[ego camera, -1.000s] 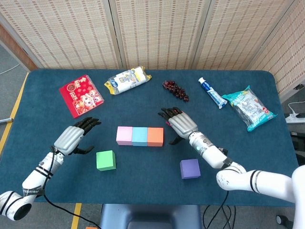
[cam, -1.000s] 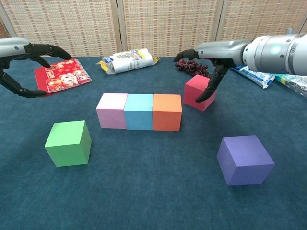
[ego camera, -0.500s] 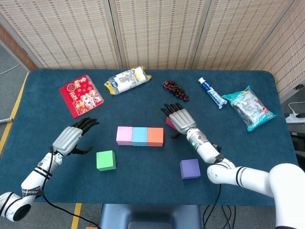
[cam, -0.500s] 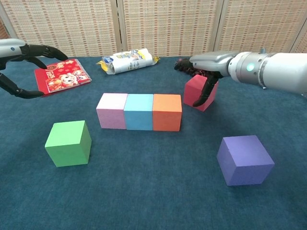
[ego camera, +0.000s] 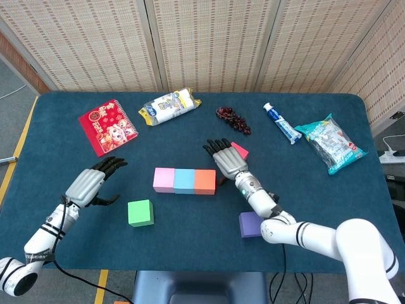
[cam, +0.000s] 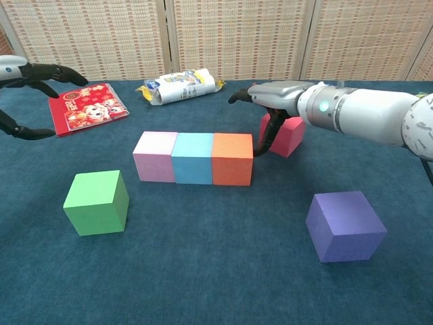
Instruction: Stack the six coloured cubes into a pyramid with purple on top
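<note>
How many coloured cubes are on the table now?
6: the pink cube, blue cube and orange cube in a row, red cube behind right, green cube front left, purple cube front right.

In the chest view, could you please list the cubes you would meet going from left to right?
green cube → pink cube → light blue cube → orange cube → red cube → purple cube

Woven folding screen (ego camera: 209, 44) behind table (ego camera: 63, 240)
</note>
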Controlling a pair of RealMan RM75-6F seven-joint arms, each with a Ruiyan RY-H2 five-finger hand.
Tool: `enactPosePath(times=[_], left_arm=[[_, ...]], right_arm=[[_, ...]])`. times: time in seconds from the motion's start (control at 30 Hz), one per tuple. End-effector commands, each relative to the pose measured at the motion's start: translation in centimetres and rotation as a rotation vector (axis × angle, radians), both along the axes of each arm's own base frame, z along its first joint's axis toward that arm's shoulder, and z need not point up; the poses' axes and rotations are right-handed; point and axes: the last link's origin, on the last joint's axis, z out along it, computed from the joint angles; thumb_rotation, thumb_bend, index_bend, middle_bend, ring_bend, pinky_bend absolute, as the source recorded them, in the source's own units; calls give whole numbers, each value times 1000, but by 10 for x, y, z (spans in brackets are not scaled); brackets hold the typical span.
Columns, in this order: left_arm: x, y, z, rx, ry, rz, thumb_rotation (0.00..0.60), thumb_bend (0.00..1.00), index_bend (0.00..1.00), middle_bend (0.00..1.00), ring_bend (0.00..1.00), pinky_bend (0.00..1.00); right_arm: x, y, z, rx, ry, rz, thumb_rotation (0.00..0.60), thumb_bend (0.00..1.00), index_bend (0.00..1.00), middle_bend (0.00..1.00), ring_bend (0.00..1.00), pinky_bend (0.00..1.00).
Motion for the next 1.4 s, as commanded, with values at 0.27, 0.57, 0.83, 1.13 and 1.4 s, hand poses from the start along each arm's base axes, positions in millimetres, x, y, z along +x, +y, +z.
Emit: enactPosePath(times=[0.27, 0.57, 0.83, 1.13, 1.4], left_arm=[[-5, -2, 2, -1, 3, 6, 600, 315, 122, 71, 15, 168], [-18, -18, 4, -23, 42, 26, 600, 316, 144, 92, 39, 168], [-12, -45, -12, -98, 45, 1, 600, 315, 187, 121, 65, 171], [2, -70, -41, -193, 35, 6, 600, 323, 6, 45, 20, 151], [3, -67, -61, -109, 84, 49, 600, 324, 0, 0, 0, 132]], right_arm=[[-3, 2, 6, -7, 22, 8, 600, 100, 0, 0, 0, 0], [-32, 36, 98, -96, 12, 52, 600, 101, 0, 0, 0, 0], [-78, 91, 189, -205, 5, 8, 600, 100, 0, 0, 0, 24], [-127, 141, 230, -266, -52, -41, 600, 100, 0, 0, 0, 24], [-145, 159, 238, -268, -69, -34, 600, 100, 0, 0, 0, 24]])
